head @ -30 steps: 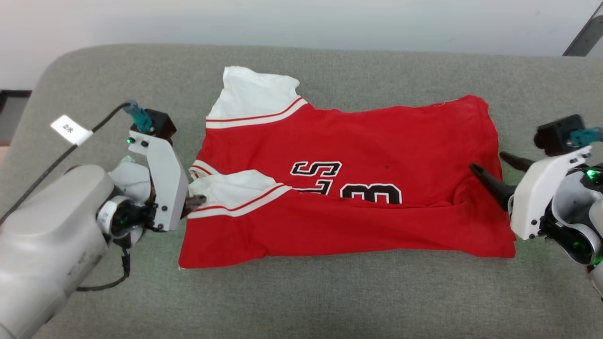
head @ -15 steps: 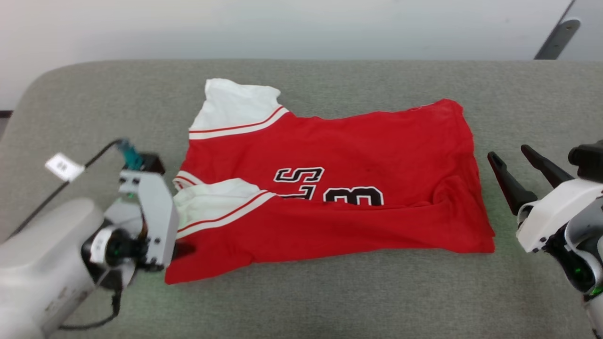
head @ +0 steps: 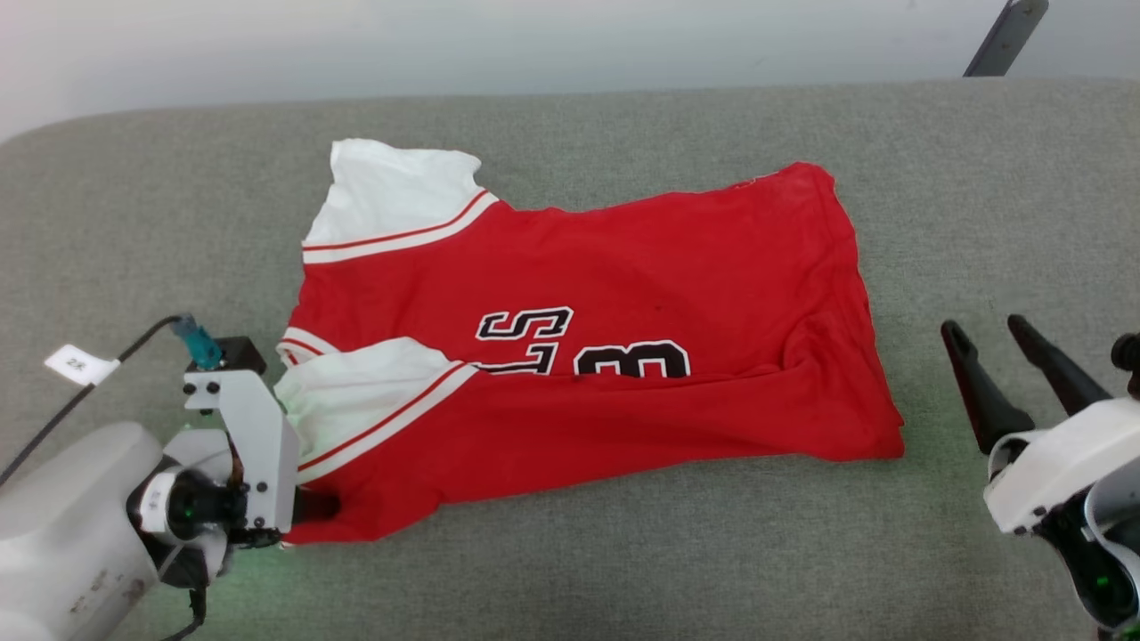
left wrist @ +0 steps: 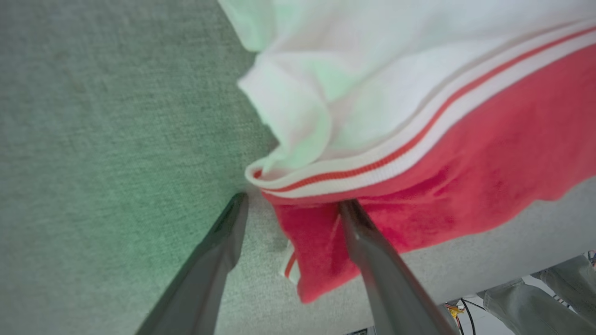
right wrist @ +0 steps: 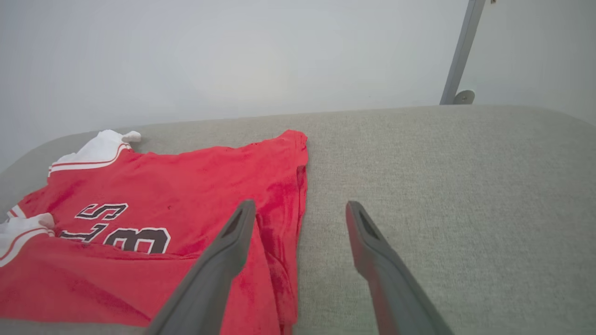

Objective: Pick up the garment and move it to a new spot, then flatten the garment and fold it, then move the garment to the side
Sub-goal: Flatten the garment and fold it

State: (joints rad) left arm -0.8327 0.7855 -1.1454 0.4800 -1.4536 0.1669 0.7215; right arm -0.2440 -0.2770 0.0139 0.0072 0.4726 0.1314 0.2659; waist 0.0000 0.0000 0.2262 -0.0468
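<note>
The garment (head: 623,356), a red jersey with white sleeves and black lettering, lies folded lengthwise on the grey cushion (head: 623,570). My left gripper (head: 319,507) is at its near left corner. In the left wrist view this left gripper (left wrist: 293,202) is open, with the red corner of the garment (left wrist: 465,153) lying between the fingers and the white sleeve just beyond. My right gripper (head: 989,331) stands open to the right of the garment, apart from it. In the right wrist view the right gripper (right wrist: 300,204) points past the edge of the garment (right wrist: 177,186).
A pale wall runs behind the cushion, with a grey metal post (head: 1002,36) at the far right. A cable with a white tag (head: 80,365) trails from my left wrist. Grey trouser legs (left wrist: 535,302) show beyond the cushion's edge in the left wrist view.
The head camera has shifted. My left gripper moved from the near sleeve down to the garment's near left corner. My right gripper drew back off the garment's right edge.
</note>
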